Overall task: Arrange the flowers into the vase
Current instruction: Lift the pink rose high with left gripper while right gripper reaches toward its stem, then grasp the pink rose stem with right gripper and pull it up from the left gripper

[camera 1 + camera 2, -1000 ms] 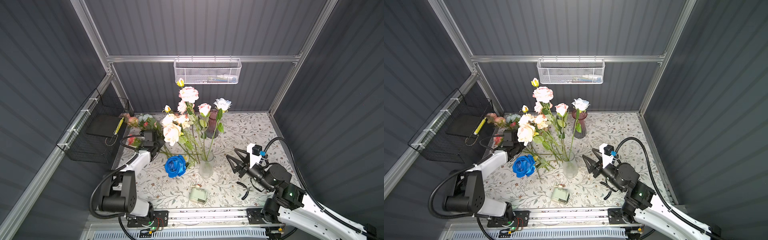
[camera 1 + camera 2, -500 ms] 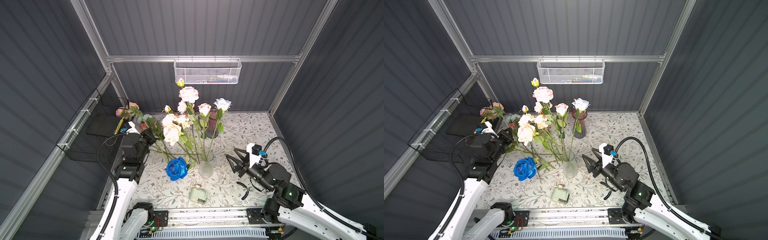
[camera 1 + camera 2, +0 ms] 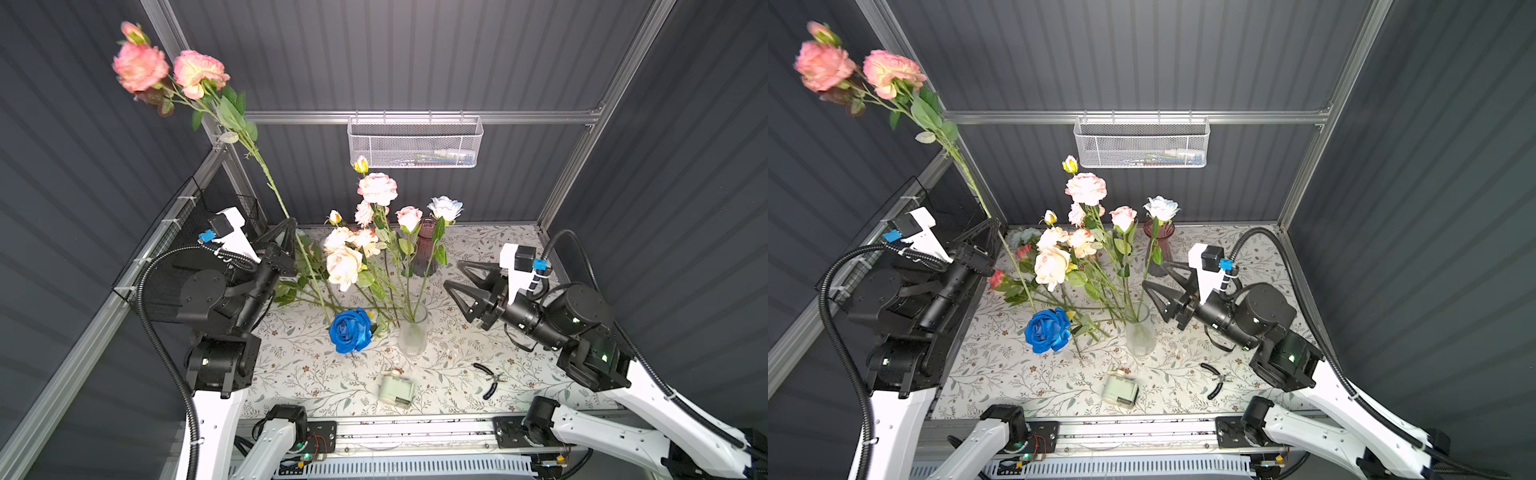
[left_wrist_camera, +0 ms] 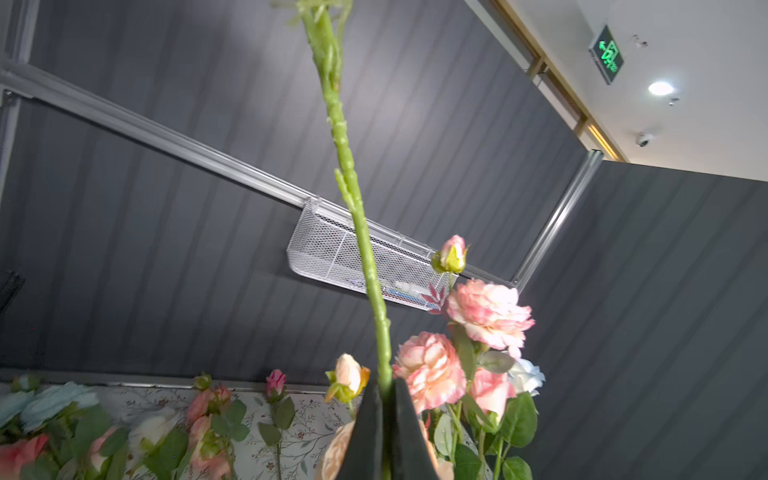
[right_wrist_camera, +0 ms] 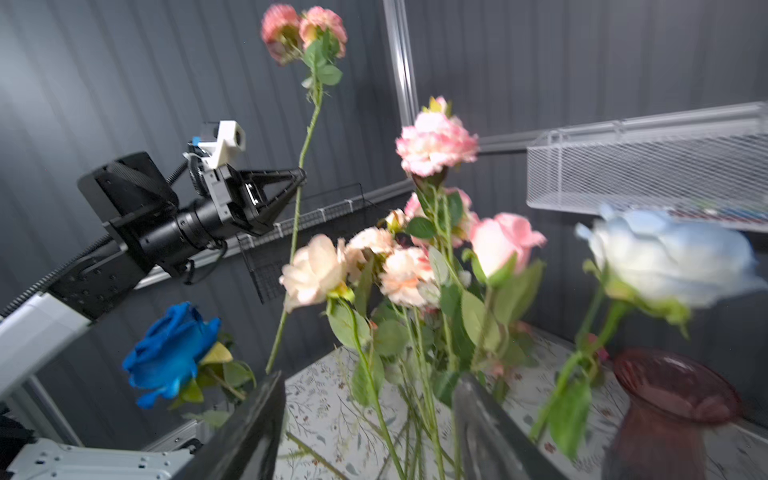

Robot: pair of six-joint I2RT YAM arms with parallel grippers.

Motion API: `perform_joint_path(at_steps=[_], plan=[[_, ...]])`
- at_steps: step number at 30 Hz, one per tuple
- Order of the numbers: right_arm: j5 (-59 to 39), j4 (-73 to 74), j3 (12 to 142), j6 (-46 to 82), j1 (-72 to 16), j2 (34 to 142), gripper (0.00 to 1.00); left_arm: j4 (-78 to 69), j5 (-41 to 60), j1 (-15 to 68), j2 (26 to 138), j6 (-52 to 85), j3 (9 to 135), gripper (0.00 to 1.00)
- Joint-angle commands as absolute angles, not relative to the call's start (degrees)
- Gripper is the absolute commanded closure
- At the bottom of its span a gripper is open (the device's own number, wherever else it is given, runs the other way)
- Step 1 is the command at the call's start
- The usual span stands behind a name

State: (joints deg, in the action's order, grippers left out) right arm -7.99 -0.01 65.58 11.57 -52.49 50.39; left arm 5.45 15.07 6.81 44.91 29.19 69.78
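My left gripper (image 3: 291, 222) (image 3: 994, 222) (image 4: 384, 386) is shut on the long green stem (image 3: 270, 183) (image 4: 357, 216) of a flower raised high at the left. Its two pink blooms (image 3: 141, 66) (image 3: 824, 64) (image 5: 303, 29) stand far above the table. The clear glass vase (image 3: 412, 332) (image 3: 1140, 334) holds several pink, cream and pale blue flowers (image 3: 377, 189). A deep blue rose (image 3: 350, 330) (image 5: 170, 349) leans beside it. My right gripper (image 3: 452, 274) (image 3: 1155, 274) (image 5: 368, 382) hangs open and empty just right of the vase's stems.
More loose flowers (image 3: 1023, 251) (image 4: 41, 403) lie at the back left of the table. A dark red vase (image 3: 426, 253) stands behind the clear one. Pliers (image 3: 490, 380) and a small pale box (image 3: 397, 390) lie in front. A white mesh basket (image 3: 415, 143) hangs on the back wall, a black one (image 3: 178, 257) on the left.
My left arm has risen from the pile at the back left, carrying the pink flower stem up until its blooms stand high. The right gripper has risen too.
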Motion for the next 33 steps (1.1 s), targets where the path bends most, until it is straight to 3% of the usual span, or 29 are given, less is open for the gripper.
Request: perform_joint_path(at_steps=[1, 12, 28, 31, 33], plan=[[-20.9, -3.7, 74.8, 11.3, -52.3, 57.5, 0.33, 0.9, 27.0, 6.9, 43.8, 25.8, 70.9, 1.00], [-35.5, 0.6, 96.3, 16.1, -52.7, 76.0, 0.30, -2.0, 42.7, 6.9, 42.7, 22.6, 75.0, 1.00], [-42.2, 3.2, 119.7, 20.5, -56.8, 96.6, 0.30, 1.3, 55.7, 6.9, 44.5, 18.5, 77.3, 1.00], [-42.5, 1.6, 124.3, 20.9, -56.9, 99.5, 0.36, 1.4, 56.9, 7.0, 44.6, 18.1, 77.2, 1.00], [-42.5, 1.5, 125.9, 21.1, -56.9, 100.5, 0.50, 1.9, 57.0, 7.3, 44.9, 17.7, 77.1, 1.00]])
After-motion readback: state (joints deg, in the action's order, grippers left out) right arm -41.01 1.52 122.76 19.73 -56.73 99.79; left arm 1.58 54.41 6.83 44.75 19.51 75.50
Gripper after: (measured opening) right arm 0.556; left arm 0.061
